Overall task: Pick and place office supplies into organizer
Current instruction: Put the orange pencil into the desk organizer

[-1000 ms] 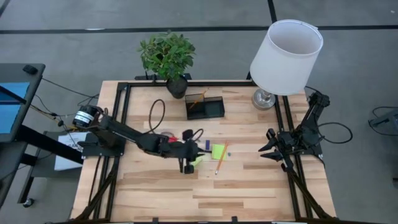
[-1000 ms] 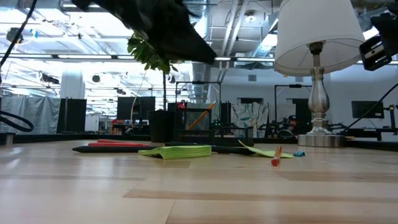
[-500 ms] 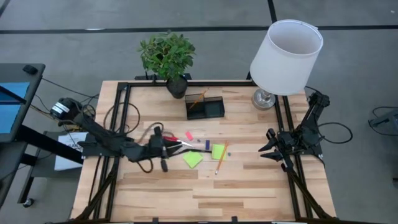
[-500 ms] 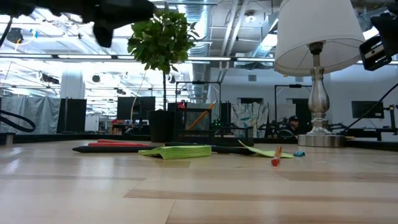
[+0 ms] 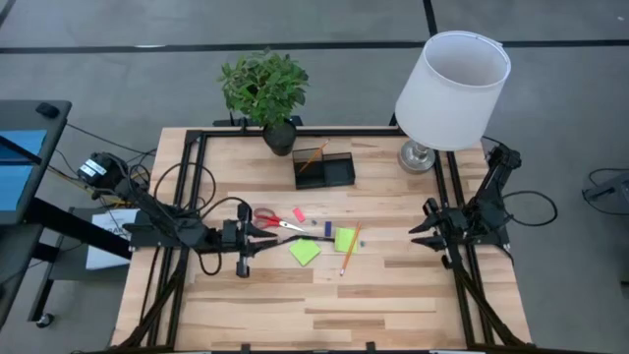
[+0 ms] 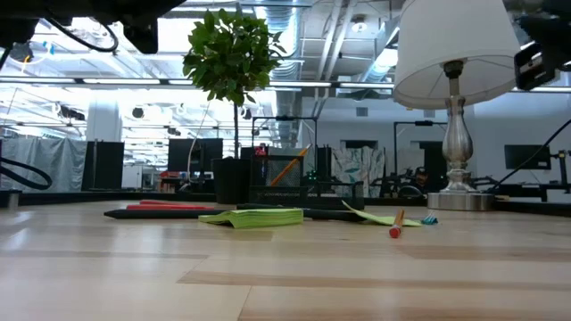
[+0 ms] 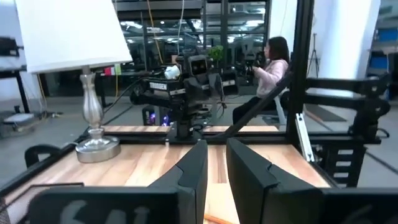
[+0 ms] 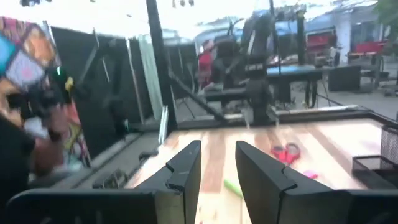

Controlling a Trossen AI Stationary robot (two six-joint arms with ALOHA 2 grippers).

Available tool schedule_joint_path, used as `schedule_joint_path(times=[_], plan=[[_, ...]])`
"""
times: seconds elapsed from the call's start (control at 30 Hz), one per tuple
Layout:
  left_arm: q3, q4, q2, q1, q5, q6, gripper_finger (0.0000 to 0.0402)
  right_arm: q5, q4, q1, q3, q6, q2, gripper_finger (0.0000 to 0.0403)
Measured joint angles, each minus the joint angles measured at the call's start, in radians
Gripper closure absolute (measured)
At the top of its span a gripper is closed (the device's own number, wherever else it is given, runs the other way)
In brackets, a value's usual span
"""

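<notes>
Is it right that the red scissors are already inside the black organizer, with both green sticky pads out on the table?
Not quite. The high view shows the red scissors lying on the table, beside the left claw, not in the organizer. Both green sticky pads are on the table.

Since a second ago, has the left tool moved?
Yes. In the high view the left tool has pulled back toward the table's left edge, away from the lime-green sticky-note pad it was over, and now hovers left of the red-handled scissors.
</notes>
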Motion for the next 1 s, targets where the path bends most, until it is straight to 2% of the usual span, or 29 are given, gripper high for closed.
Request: schedule_joint_path(times=[0.2,0.33,0.47,0.67,0.9,1.0], plan=[[0.0,0.0,0.0,0.0,0.007,0.08,0.035,0.006,0.198,0.0,0.0,0.102,0.0,0.0305],[0.0,0.0,0.0,0.0,0.008,0.194,0.035,0.117,0.354,-0.011,0.027,-0.031,0.0,0.0305],[0.0,0.0,0.0,0.0,0.009,0.358,0.035,0.145,0.465,-0.045,0.045,-0.078,-0.001,0.0305],[0.0,0.005,0.0,0.0,0.008,0.502,0.035,0.079,0.424,-0.142,0.044,-0.027,0.007,0.0305],[0.001,0.063,-0.002,0.017,0.008,0.556,0.035,0.136,0.212,-0.253,0.044,-0.042,0.087,0.0305],[0.002,0.079,-0.002,0.026,0.008,0.557,0.035,0.135,0.189,-0.291,0.044,-0.027,0.143,0.0305]])
